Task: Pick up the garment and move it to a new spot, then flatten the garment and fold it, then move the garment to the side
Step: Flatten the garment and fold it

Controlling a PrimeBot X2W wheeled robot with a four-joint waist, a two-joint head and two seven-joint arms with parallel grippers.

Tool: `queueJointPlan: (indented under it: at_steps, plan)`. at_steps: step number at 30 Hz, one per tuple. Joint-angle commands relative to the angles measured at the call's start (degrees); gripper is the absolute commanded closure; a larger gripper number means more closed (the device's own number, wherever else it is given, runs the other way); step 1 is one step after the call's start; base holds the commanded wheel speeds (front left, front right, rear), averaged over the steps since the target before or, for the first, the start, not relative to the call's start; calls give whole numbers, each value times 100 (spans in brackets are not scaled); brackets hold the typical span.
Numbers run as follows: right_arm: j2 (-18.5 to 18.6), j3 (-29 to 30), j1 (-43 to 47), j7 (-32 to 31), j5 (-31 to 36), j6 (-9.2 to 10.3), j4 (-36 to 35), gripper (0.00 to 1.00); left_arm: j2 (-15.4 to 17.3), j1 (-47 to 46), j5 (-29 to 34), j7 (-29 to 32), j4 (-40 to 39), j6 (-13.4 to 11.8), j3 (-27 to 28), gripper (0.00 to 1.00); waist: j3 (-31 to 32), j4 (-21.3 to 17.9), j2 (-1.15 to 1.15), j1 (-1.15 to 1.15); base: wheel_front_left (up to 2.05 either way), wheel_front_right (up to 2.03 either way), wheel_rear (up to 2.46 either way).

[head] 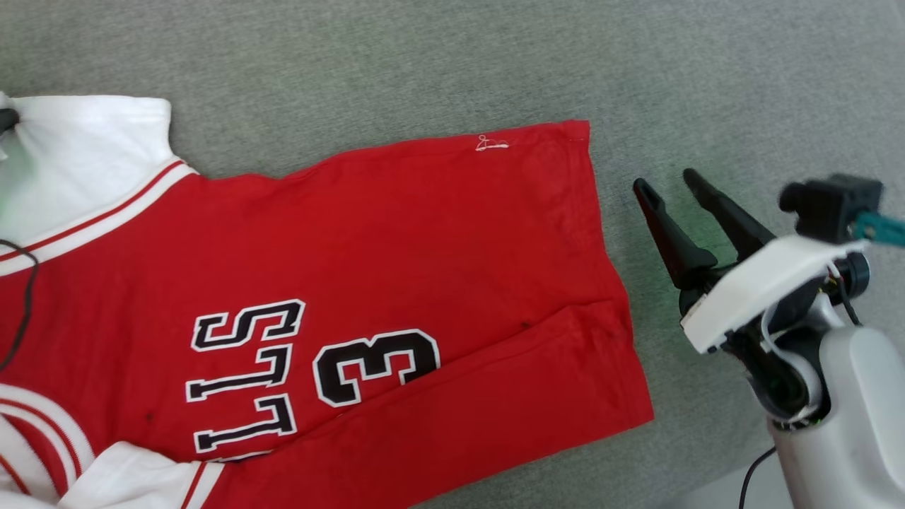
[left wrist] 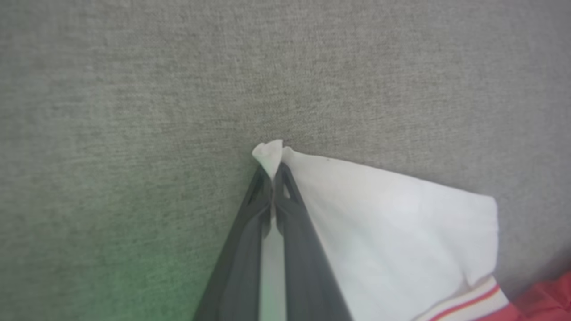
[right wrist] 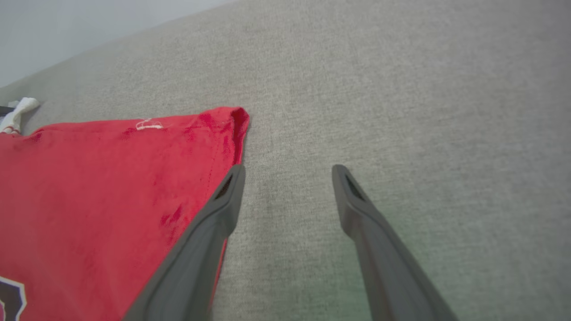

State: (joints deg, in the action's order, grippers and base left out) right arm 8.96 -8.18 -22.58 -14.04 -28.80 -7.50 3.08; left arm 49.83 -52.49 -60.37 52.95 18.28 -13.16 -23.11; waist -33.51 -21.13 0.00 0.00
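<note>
The red garment (head: 368, 268) lies spread on the grey fabric surface, its black letters and the number 3 facing up, its hem toward the right. Its lower long edge is folded over onto the body. One white sleeve (head: 78, 155) reaches to the far left. My left gripper (left wrist: 272, 171) is shut on the tip of that white sleeve (left wrist: 392, 223), pinching a small tuft of cloth. My right gripper (head: 664, 185) stands open just right of the hem, holding nothing; its left finger (right wrist: 223, 209) is clear of the red hem edge (right wrist: 111, 187).
The grey fabric surface (head: 438, 63) stretches beyond the garment at the top and right. A thin black cable (head: 28, 297) loops over the shirt at the left edge. A pale strip of wall or floor (right wrist: 67, 26) lies past the surface's far edge.
</note>
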Motion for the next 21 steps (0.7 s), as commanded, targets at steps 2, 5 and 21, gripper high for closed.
queueJointPlan:
  at_steps: [2, 5, 21]
  plan:
    - [123, -69, -332, -500, -215, 2, 137, 0, -351, 335, -3, 50, 105, 86, -306, 100, 63, 165, 0, 0, 0, 0, 0]
    - [265, -99, -697, -1266, -482, 2, 306, 0, -384, 82, 153, -142, -1, 256, -348, 100, 94, 394, 0, 0, 0, 0, 0]
    - [574, 77, -1859, -3741, -310, 2, 1233, 0, -915, -685, 378, -951, -439, 1003, -428, 100, -50, 1516, 0, 0, 0, 0, 0]
